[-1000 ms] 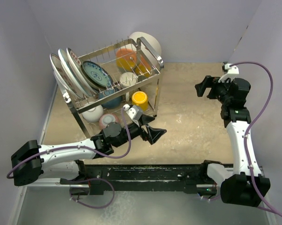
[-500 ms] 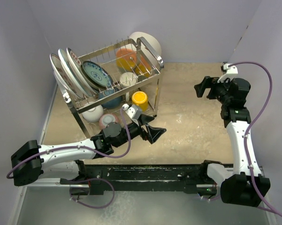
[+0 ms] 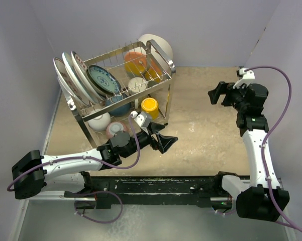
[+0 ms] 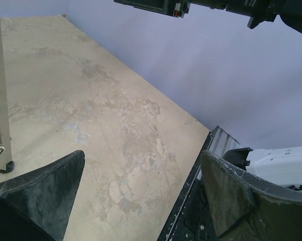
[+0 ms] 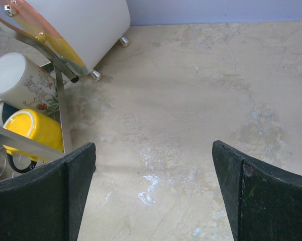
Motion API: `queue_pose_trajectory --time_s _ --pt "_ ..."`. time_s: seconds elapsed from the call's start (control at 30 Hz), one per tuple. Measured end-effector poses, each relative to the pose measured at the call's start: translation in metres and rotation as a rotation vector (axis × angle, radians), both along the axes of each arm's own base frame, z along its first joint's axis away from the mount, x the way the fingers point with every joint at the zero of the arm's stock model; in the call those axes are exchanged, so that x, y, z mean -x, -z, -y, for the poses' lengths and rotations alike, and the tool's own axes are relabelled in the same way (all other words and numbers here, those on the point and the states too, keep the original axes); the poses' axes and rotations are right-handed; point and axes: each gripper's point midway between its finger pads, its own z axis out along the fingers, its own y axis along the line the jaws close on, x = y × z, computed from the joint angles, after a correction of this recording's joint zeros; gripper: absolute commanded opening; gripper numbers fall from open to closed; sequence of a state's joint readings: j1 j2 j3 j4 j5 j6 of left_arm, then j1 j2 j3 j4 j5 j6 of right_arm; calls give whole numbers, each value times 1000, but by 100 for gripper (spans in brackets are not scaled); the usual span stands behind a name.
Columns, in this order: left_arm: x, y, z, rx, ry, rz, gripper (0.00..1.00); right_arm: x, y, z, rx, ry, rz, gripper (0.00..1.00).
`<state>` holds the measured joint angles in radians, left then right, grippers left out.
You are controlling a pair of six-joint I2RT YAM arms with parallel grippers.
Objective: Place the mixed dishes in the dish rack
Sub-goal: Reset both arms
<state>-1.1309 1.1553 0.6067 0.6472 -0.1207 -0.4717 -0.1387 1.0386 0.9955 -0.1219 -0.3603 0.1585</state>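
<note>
Plates point(image 3: 70, 75) upright in dish rack point(image 3: 163, 54), yellow cup point(image 3: 149, 105) seemingly on lower tier; left gripper point(image 3: 167, 142), right gripper point(image 3: 217, 93) released, empty

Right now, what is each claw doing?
Left gripper: open, holding nothing.
Right gripper: open, holding nothing.

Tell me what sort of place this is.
Probably a lab test cell, not a kitchen: plain lavender walls box in a beige stone-look tabletop, with a chrome wire dish rack and white robot arms, left and right.
</note>
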Motion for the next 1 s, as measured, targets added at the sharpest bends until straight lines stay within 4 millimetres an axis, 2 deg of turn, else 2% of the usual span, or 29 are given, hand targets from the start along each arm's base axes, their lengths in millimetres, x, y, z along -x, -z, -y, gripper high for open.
queue_pose_trajectory --time_s 1.0 --pt "-1 1 0 4 -6 -20 99 0 0 0 -7 3 -2 99"
